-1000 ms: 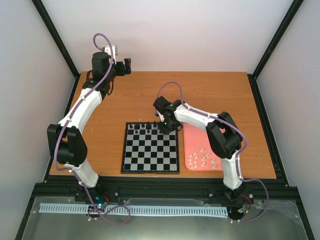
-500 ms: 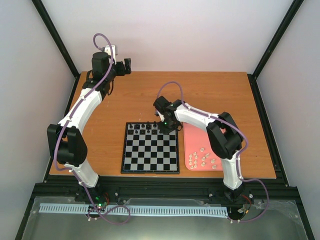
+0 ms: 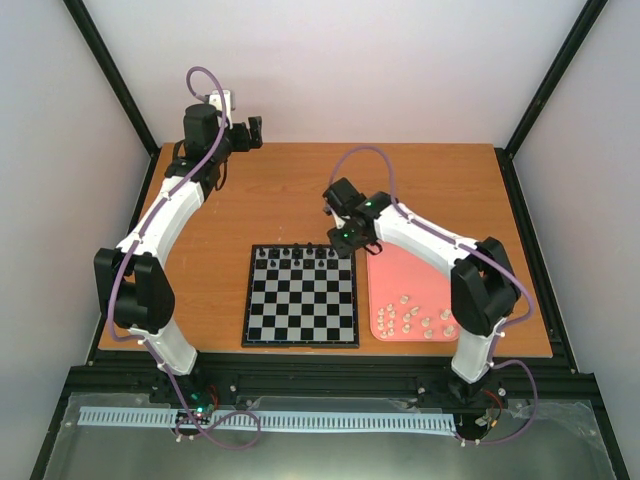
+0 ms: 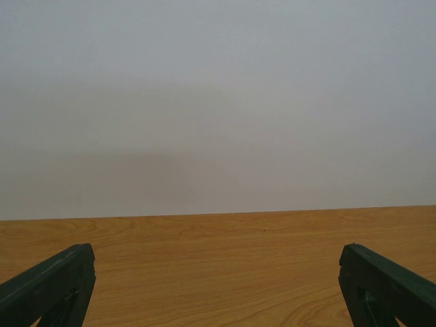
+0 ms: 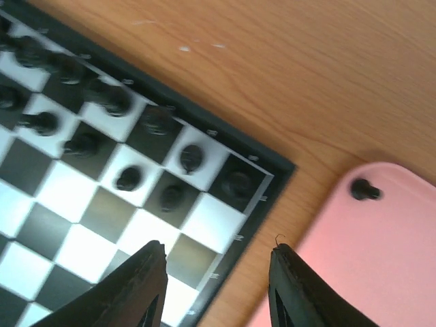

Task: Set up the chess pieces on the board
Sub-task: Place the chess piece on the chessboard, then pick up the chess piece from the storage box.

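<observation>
Board [image 3: 300, 295]: centre of table [image 3: 420, 180]; black pieces [image 3: 300, 253] ranked in two rows along its 12 o'clock edge. Tray [image 3: 400, 275]: at the board's 3 o'clock, with white pieces [image 3: 415, 318] clustered toward its 6 o'clock end and a lone black piece [image 5: 364, 189] near 12. Right claw [image 5: 216, 255]: released, empty, over the board's 1 o'clock corner. Left claw [image 4: 216, 255]: spread wide, empty, at the table's 11 o'clock. Hazard: fingers passing low would likely topple the crowded corner pieces.

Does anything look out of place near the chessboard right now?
Yes: one black piece sits alone on the pink tray, off the board, while the other black pieces stand on the board's far rows.
</observation>
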Tool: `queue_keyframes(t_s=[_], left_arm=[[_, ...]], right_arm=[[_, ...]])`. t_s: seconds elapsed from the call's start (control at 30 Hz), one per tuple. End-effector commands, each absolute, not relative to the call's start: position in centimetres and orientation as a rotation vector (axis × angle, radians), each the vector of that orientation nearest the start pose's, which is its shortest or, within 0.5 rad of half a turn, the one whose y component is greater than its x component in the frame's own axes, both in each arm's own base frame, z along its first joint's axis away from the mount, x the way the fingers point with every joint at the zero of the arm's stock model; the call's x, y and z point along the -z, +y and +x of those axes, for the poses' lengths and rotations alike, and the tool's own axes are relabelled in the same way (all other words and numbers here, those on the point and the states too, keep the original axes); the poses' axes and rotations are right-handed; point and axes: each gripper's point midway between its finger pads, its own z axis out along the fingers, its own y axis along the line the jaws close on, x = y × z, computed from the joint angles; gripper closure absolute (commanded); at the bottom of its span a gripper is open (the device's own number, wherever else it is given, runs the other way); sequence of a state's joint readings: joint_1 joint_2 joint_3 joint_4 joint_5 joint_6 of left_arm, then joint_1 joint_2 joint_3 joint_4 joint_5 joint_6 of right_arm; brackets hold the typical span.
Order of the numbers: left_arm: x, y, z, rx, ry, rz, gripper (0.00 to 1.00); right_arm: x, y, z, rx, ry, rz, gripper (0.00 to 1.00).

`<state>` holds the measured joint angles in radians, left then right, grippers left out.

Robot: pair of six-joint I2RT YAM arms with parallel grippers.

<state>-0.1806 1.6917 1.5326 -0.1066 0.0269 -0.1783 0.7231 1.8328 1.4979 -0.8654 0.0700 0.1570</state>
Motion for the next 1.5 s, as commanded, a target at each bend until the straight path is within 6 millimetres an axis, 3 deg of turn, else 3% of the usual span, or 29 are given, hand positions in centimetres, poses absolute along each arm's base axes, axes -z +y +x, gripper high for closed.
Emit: queue_keyframes(t_s=[0.0, 0.13, 0.27, 0.53, 0.87, 1.2, 1.37, 1.47], left_arm=[[-35.1, -10.4, 53.4, 0.272, 1.805, 0.031, 0.0], [-34.9, -10.5, 53.6, 0.277, 1.809, 0.033, 0.0], [-34.8, -10.6, 53.6, 0.281, 1.811, 0.037, 0.0], [-34.7, -10.5, 53.7, 0.276, 1.814, 0.034, 0.0], [-34.5, -10.6, 53.9, 0.273, 1.817, 0.035, 0.0], [-34.3, -10.5, 54.0, 0.27, 1.821, 0.033, 0.0], [-34.3, -10.5, 54.0, 0.27, 1.821, 0.032, 0.0], [-34.3, -10.5, 54.0, 0.269, 1.822, 0.032, 0.0]], right_arm=[[-10.2, 22.2, 35.1, -0.031, 2.712, -0.565, 0.51], [-8.4, 19.4, 36.8, -0.003, 2.742, -0.447, 0.51], [-6.6, 18.0, 38.3, 0.002, 2.777, -0.396, 0.51], [-4.7, 18.4, 39.7, -0.024, 2.815, -0.403, 0.53], [-3.8, 18.1, 40.4, -0.012, 2.825, -0.39, 0.57], [-3.3, 18.0, 40.8, -0.032, 2.839, -0.384, 0.68], [-2.8, 18.2, 40.6, -0.05, 2.855, -0.394, 0.87], [-2.8, 18.2, 40.6, -0.051, 2.855, -0.398, 0.91]])
